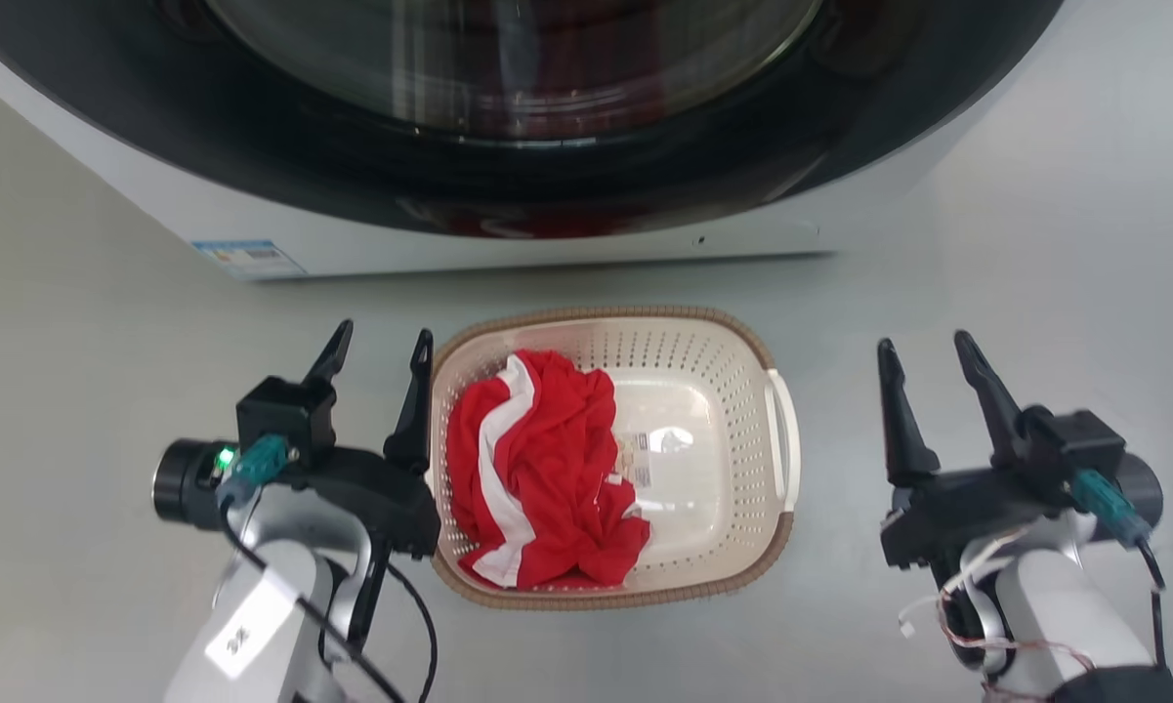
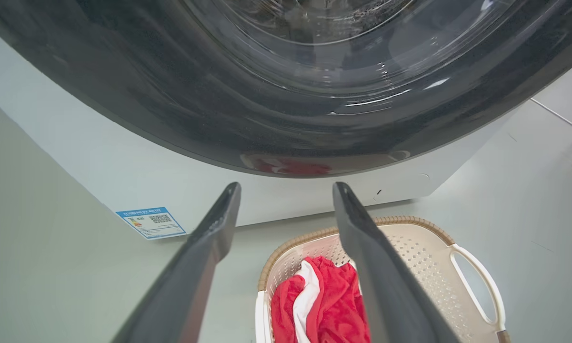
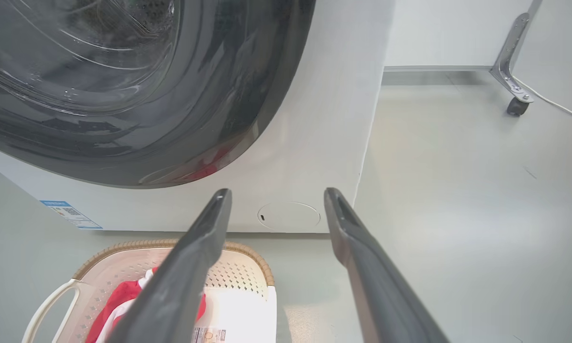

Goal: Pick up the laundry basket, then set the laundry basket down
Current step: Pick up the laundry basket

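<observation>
The cream, perforated plastic laundry basket (image 1: pixel 705 363), brown-rimmed, is sitting on the grey floor (image 1: pixel 1035 254) with a white washing machine (image 1: pixel 547 249) just beyond it, its long axis apparently running between two spread, empty grippers: left gripper (image 1: pixel 383 332) hanging just beside it, right gripper (image 1: pixel 923 341) well apart.

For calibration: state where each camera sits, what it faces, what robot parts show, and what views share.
Head view: on the head, facing forward and down at the laundry basket before the washing machine; left tool, right tool, forearms show.
Left wrist view: on the left wrist, facing the machine's door; its own open fingers show.
Right wrist view: on the right wrist, facing the machine's corner and floor; its own open fingers show.
Shared: basket, red cloth, machine.
</observation>
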Robot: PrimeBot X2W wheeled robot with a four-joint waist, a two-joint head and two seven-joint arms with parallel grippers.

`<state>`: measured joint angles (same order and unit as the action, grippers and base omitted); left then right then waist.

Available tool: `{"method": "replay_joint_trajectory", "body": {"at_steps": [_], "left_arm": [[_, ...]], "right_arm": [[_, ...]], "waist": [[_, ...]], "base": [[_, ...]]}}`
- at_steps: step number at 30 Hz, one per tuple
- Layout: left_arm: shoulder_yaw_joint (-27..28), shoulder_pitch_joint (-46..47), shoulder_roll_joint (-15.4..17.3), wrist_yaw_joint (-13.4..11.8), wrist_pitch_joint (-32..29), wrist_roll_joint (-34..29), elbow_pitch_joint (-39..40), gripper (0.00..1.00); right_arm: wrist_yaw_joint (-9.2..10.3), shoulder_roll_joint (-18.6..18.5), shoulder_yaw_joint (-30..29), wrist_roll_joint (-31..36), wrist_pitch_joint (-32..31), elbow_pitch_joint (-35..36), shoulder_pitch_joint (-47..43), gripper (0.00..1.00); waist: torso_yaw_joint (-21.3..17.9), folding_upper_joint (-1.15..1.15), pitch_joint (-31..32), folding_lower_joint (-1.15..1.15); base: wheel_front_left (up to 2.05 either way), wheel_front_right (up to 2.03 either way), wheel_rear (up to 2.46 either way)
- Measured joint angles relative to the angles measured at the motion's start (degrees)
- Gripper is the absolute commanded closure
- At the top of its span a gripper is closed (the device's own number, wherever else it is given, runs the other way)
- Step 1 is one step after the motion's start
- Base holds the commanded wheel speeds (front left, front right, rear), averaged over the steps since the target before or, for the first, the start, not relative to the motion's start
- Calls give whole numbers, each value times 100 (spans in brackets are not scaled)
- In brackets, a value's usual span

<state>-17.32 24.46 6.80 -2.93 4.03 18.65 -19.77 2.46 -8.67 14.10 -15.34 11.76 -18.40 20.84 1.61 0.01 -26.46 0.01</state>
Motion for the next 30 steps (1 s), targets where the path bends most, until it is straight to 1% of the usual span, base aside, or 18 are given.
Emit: {"method": "replay_joint_trajectory", "body": {"at_steps": [9,15,18,20,25,30], "left_arm": [[-37,875,-40,201,-264,1,-717,0],[-15,1379,-48,322,-324,7,-1220,0],[-5,1483,-47,358,-326,24,-1494,0],[2,1543,-43,402,-326,82,-1649,0],[-5,1676,-30,554,-308,112,-2058,0],[2,1685,-29,595,-265,146,-2441,0]], "right_arm": [[-154,54,212,153,-178,-547,996,0],[-242,69,311,229,-265,-1047,1467,0],[-255,120,385,258,-265,-1289,1611,0],[-298,152,410,304,-265,-1429,1682,0],[-299,216,456,326,-261,-1803,1782,0],[-307,254,479,325,-254,-2130,1893,0]], "waist": [[0,0,-728,0],[-10,1,-1203,0],[-17,1,-1407,1],[-25,1,-1526,0],[-48,0,-1769,0],[-71,0,-1943,0]], "base": [[0,0,0],[0,0,0],[0,0,0],[0,0,0],[0,0,0],[0,0,0]]}}
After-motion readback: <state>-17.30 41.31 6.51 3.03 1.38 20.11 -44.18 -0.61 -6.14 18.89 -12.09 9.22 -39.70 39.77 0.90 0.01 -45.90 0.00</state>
